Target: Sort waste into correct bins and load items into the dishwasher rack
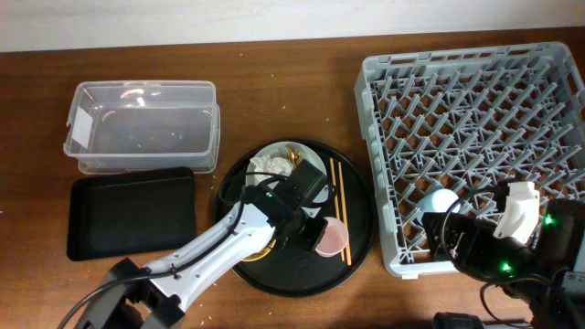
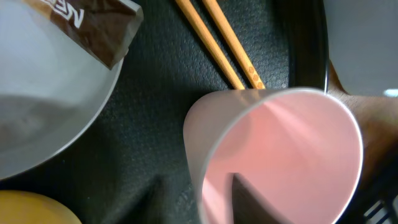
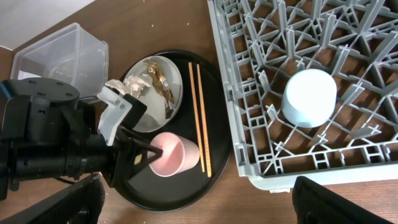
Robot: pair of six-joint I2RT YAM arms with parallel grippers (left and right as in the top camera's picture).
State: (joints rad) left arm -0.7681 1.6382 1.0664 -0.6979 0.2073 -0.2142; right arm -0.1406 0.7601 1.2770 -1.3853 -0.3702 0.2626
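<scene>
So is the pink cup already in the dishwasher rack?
No, in the right wrist view the pink cup is over the round black tray beside the chopsticks, outside the dishwasher rack.

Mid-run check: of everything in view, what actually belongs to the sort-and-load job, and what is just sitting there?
Part of the job:
- To load: pink cup, chopsticks, plate, yellow bowl, pale blue cup (already racked)
- Waste: tissue, wrapper
- Destinations: clear tub, shallow black tray, dishwasher rack

Just there:
- large round black tray
- table

2 cups [image 3: 174, 155] [image 3: 309, 96], 2 chopsticks [image 3: 199, 118].
</scene>
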